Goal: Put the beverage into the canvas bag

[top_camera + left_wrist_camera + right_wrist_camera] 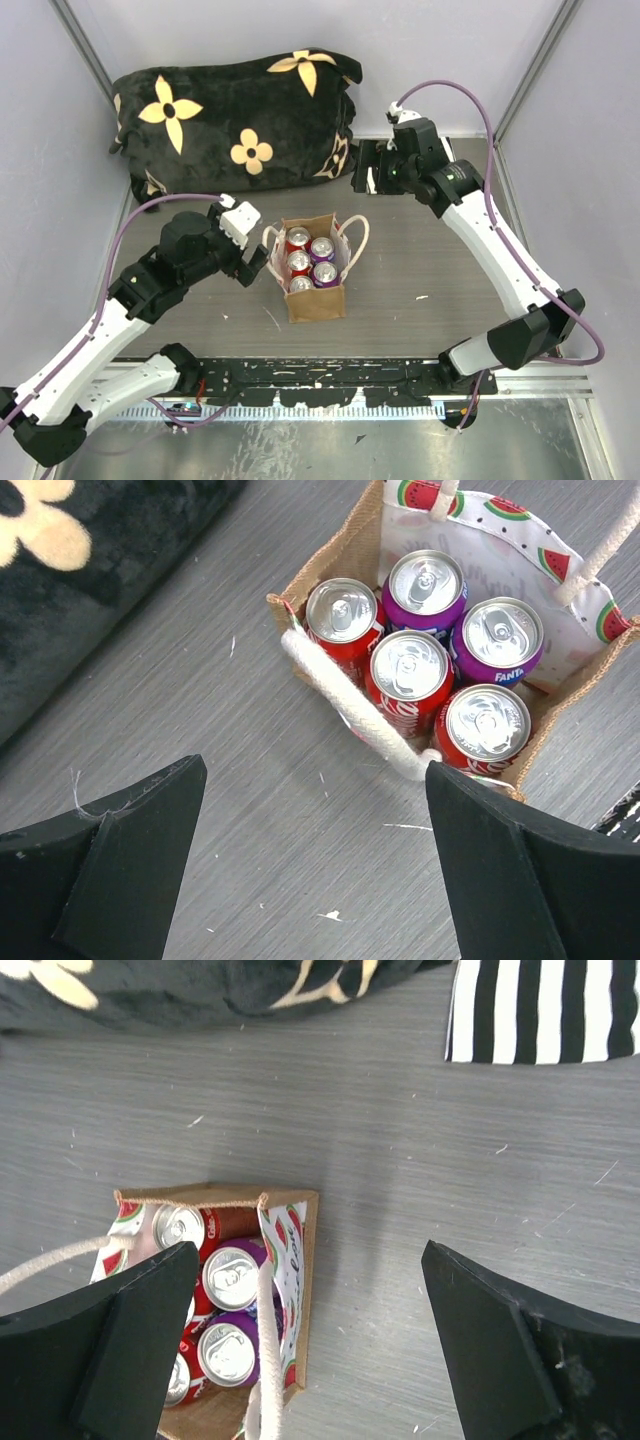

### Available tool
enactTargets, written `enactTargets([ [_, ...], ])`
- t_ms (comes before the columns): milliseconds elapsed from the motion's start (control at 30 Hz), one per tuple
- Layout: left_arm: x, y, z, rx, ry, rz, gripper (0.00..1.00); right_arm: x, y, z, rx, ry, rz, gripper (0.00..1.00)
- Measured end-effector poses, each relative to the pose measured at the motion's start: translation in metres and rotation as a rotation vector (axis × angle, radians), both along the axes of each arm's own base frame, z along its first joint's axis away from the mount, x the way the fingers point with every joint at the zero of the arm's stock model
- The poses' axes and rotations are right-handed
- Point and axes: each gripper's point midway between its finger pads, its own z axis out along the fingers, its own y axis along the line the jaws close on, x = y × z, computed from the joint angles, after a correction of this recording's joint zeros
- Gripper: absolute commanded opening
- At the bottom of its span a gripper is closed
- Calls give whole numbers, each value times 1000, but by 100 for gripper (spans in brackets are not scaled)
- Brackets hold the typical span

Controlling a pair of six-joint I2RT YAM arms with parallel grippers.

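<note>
a: what can be read on the drinks?
b: "fanta" in white on a purple can [497,645]. the red cans [408,672] carry coca-cola script, partly hidden. five cans stand upright inside the canvas bag [316,303], three red and two purple. its pale lining has a watermelon print, and the writing there is too blurred to read.
a: and the claws?
b: the left claw [312,770] is spread wide and holds nothing. the bag sits just ahead of it, with a cream rope handle [350,705] drooping over the near rim. the right claw [308,1250] is also wide and empty, and the bag lies partly behind the finger on the left of its view.
a: room to move?
b: bare table [430,260] shows between the right claw's fingers. beyond them lie a black cushion [235,110] with cream flowers and a black-and-white striped thing [545,1010].
a: the surface?
b: grey wood-grain, flecked with white, with pale walls around it.
</note>
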Motion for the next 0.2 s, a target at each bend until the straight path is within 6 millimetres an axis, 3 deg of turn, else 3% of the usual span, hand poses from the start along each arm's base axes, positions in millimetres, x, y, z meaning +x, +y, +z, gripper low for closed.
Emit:
enactTargets([
  [200, -2, -3, -2, -7, 14, -15, 98, -8, 6, -20, 8, 59, 33, 100],
])
